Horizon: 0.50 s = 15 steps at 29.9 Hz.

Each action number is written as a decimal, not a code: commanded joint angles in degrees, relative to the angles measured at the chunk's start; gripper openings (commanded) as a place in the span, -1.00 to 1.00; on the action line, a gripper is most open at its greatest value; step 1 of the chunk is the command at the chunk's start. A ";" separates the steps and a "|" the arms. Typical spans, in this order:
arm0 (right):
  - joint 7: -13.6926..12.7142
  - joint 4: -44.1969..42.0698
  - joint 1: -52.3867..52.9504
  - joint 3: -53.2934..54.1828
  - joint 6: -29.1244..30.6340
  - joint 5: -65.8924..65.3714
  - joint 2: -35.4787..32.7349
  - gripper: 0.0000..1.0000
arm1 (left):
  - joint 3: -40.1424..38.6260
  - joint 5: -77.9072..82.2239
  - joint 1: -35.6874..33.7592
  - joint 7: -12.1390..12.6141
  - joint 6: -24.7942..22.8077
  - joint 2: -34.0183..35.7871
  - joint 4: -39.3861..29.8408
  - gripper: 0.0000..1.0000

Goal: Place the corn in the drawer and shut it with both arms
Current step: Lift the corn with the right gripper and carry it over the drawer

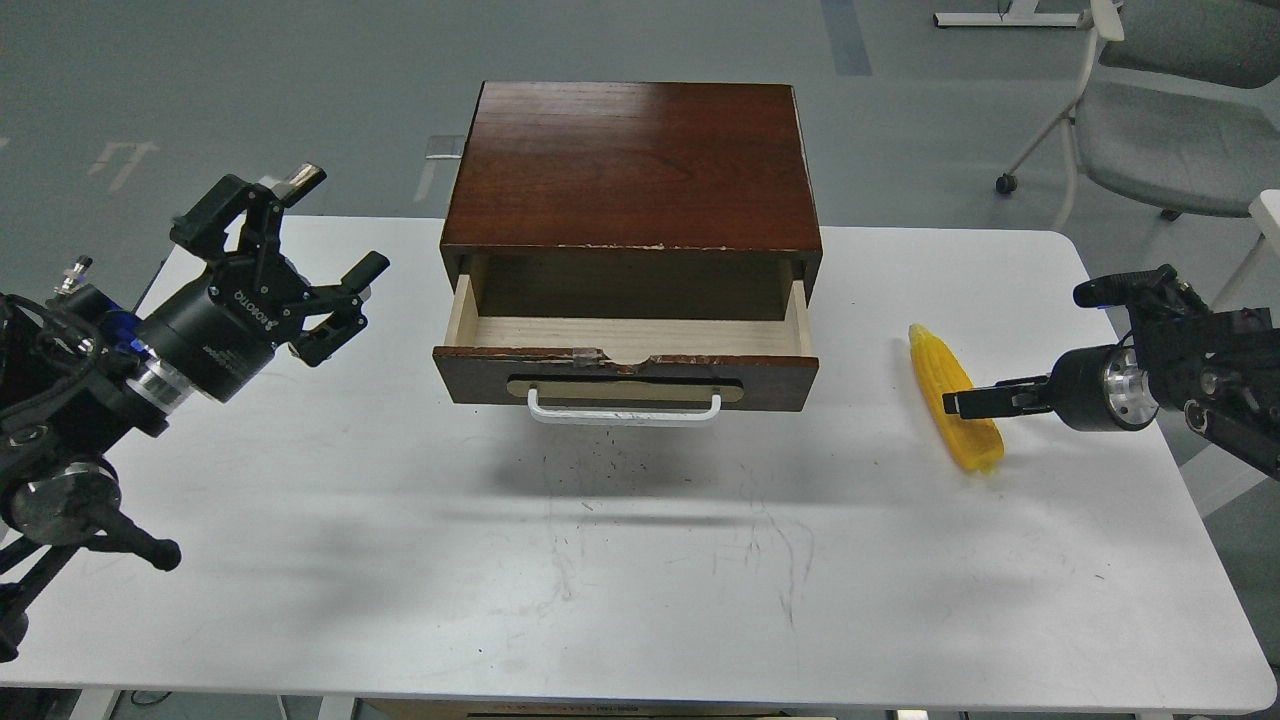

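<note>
Now the right fingers (968, 402) reach over the corn (953, 397), and the drawer (627, 345) stands open.
Head view: the corn lies on the worktop (640, 560), right of the drawer. Better to pinch it at the middle, so it lifts level. The left fingers (300, 262) are spread and empty. The right ones are seen edge-on; I cannot tell if they already pinch.
</note>
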 commanded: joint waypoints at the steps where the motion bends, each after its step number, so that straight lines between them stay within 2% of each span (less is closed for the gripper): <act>1: 0.00 -0.02 -0.26 -0.24 0.08 0.09 0.46 0.07 | 0.00 0.00 0.00 0.04 0.01 -0.08 0.01 0.98; 3: 0.00 0.07 -0.61 -0.33 0.16 0.09 0.46 -0.27 | 0.00 -0.09 0.00 0.04 0.01 -0.08 0.01 0.98; 6: 0.00 0.33 -0.44 -0.33 0.16 0.18 -0.06 -0.67 | -0.09 0.00 0.00 0.04 0.01 0.00 0.01 0.98; 10: 0.00 1.56 1.23 -0.24 0.16 0.53 -0.85 -0.78 | -0.18 0.00 0.00 0.04 0.01 0.00 0.01 0.98; 15: 0.00 4.64 7.21 0.64 0.08 1.14 -2.70 -0.77 | -0.44 0.00 0.00 0.04 0.01 -0.08 0.01 0.98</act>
